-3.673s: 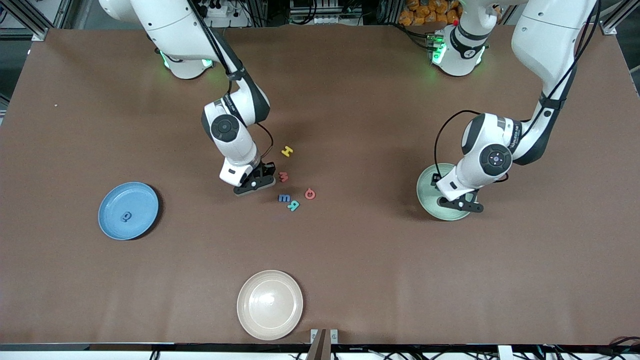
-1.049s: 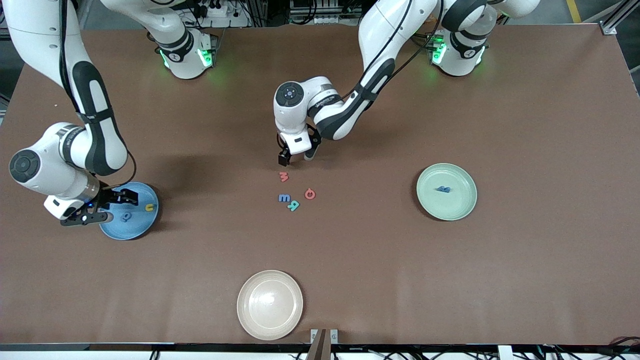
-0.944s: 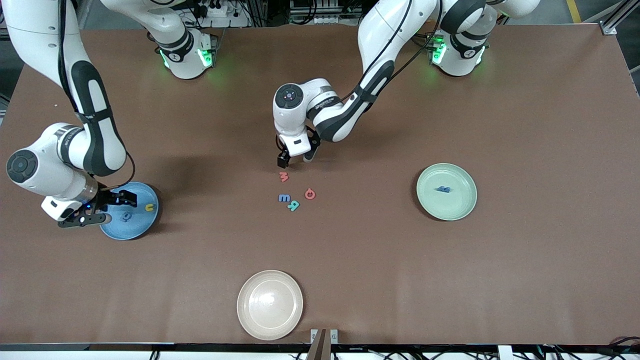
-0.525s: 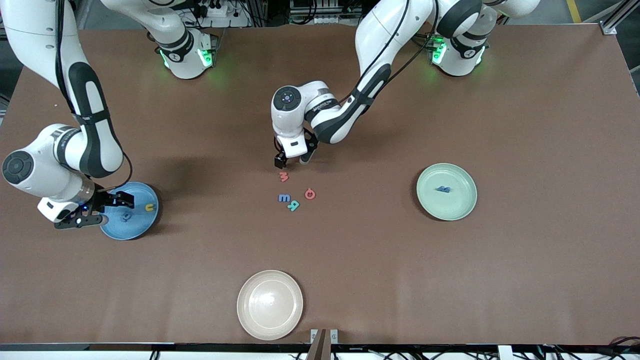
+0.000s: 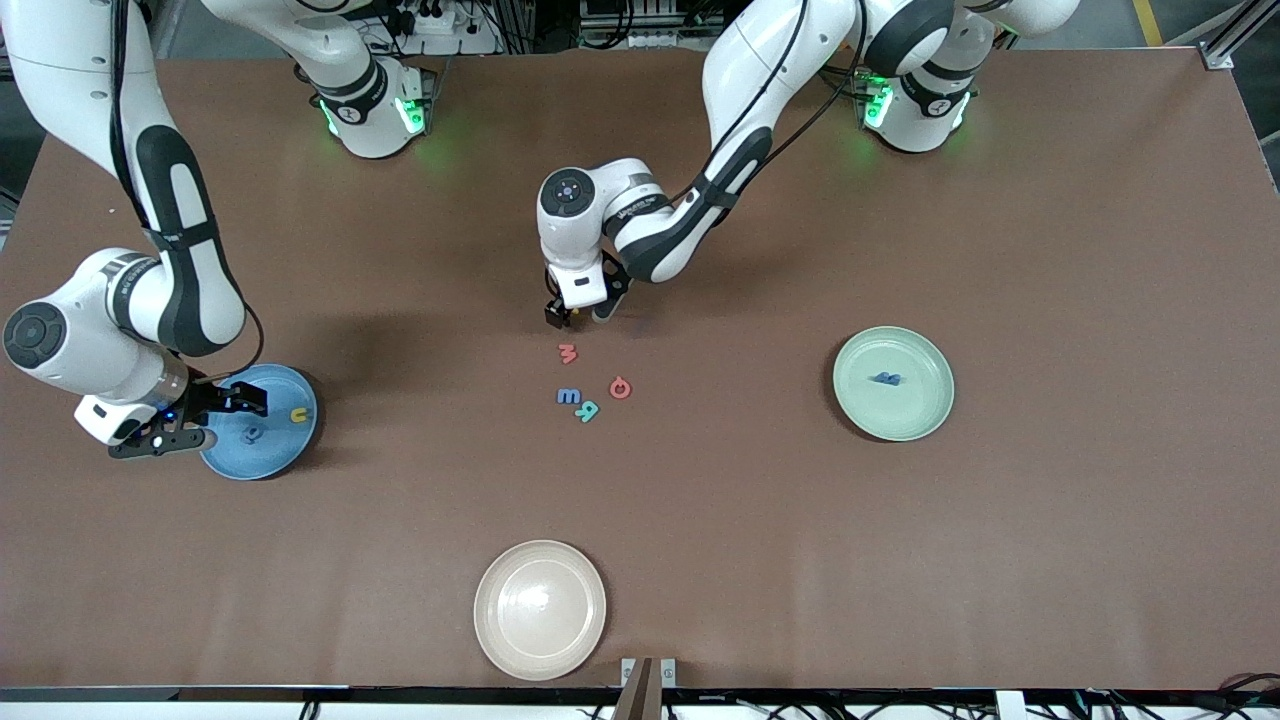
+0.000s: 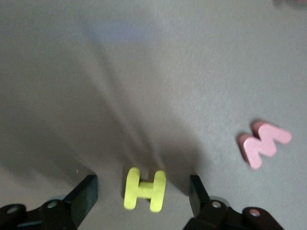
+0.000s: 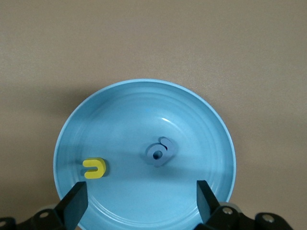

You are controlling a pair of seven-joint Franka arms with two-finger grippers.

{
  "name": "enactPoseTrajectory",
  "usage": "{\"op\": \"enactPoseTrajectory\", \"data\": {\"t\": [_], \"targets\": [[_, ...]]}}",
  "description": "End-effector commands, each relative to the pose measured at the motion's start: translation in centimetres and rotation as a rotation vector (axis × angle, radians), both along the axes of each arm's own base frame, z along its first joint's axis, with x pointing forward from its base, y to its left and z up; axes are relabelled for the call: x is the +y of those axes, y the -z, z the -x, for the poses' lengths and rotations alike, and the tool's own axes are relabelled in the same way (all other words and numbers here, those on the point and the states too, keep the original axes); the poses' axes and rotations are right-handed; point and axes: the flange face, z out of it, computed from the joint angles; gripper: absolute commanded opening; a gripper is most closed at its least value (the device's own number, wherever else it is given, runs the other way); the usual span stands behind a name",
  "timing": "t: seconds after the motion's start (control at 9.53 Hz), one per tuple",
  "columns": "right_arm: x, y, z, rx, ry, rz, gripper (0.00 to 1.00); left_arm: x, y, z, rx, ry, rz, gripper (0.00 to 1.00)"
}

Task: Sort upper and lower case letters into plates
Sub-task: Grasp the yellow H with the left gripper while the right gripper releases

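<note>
Three letters lay plated. My left pincer (image 6: 143, 191) straddled the H (image 6: 145, 189), unclosed; four waited nearby. My right pincer (image 7: 140, 201) gaped over the blue plate (image 7: 144, 96).

You are looking at a matt brown surface (image 5: 800, 560) with a fine, paper-like grain. The sky blue plate (image 7: 201, 115) is glossy and smooth with faint concentric rings; the mint green plate (image 5: 925, 405) and cream plate (image 5: 500, 630) shine less. The yellow H (image 6: 144, 189) and pink M (image 6: 263, 143) look matt and foam-like.
</note>
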Motion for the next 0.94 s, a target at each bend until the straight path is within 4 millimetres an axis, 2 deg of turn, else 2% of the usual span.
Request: {"op": "enactPoseTrajectory", "data": {"t": [0.0, 0.1, 0.31, 0.42, 0.63, 0.84], "targets": [[-0.4, 0.0, -0.4, -0.009, -0.007, -0.019, 1.0, -0.5, 0.6, 0.3, -0.006, 0.022, -0.002, 0.53], [-0.4, 0.0, -0.4, -0.009, -0.007, -0.019, 1.0, -0.3, 1.2, 0.3, 0.0, 0.023, -0.009, 0.39], [-0.3, 0.1, -0.3, -0.007, -0.008, -0.02, 1.0, -0.2, 1.4, 0.2, 0.001, 0.023, -0.012, 0.23], [-0.3, 0.1, -0.3, -0.007, -0.007, -0.02, 1.0, -0.2, 1.4, 0.2, 0.0, 0.03, -0.011, 0.2], [-0.3, 0.1, -0.3, -0.007, -0.007, -0.02, 1.0, -0.1, 1.1, -0.2, -0.005, 0.052, -0.007, 0.19], [-0.3, 0.1, -0.3, -0.005, -0.007, -0.02, 1.0, 1.0, -0.9, -2.6, -0.01, 0.046, 0.012, 0.19]]}}
